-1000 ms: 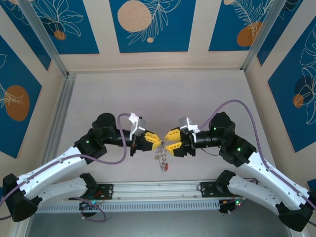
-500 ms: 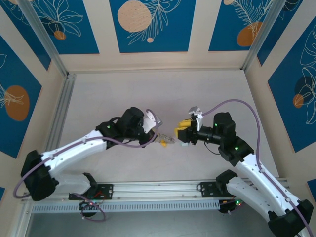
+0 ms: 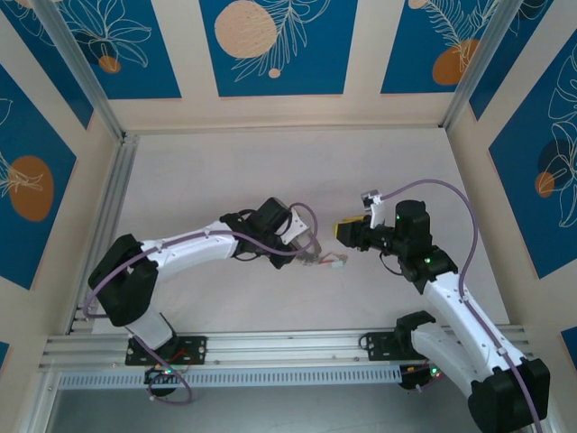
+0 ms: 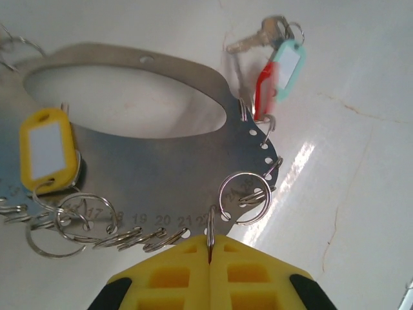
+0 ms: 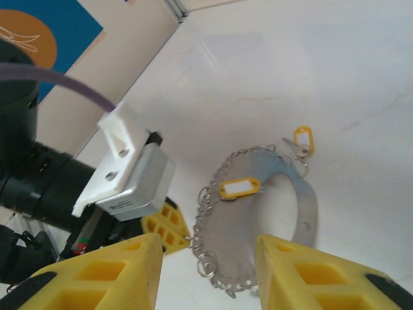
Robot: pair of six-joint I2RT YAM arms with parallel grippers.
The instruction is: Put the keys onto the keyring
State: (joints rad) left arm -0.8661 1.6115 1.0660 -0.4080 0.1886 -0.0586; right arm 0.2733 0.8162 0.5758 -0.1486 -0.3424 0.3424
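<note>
The left gripper (image 4: 210, 250) has its yellow fingers pressed together on one of the small split rings (image 4: 242, 197) at the rim of the keyring (image 4: 161, 171). A second ago both grippers met over the ring near the middle of the table, with the keys dangling below. Now the left arm has lowered the ring toward the table. The right gripper (image 5: 206, 268) has let go; its fingers stand wide apart, drawn back toward 2 o'clock of the ring, with bare tabletop between them and it.

Seen from above, the keyring (image 3: 315, 259) sits low at the left gripper (image 3: 305, 253), roughly at the table's centre; whether it rests on the surface I cannot tell. The right gripper (image 3: 347, 233) is near but apart from it.

In the left wrist view the yellow key (image 4: 44, 150) hangs at 9 o'clock of the ring's opening. The red key (image 4: 263, 90) and the teal key (image 4: 287, 68) sit together at 1 o'clock, the red one blurred and hooked at the rim; whether the teal one is attached I cannot tell.

In the right wrist view its own right finger covers the ring's lower edge, and the left arm's camera housing (image 5: 132, 174) stands at 9 o'clock of the keyring (image 5: 308, 206)
</note>
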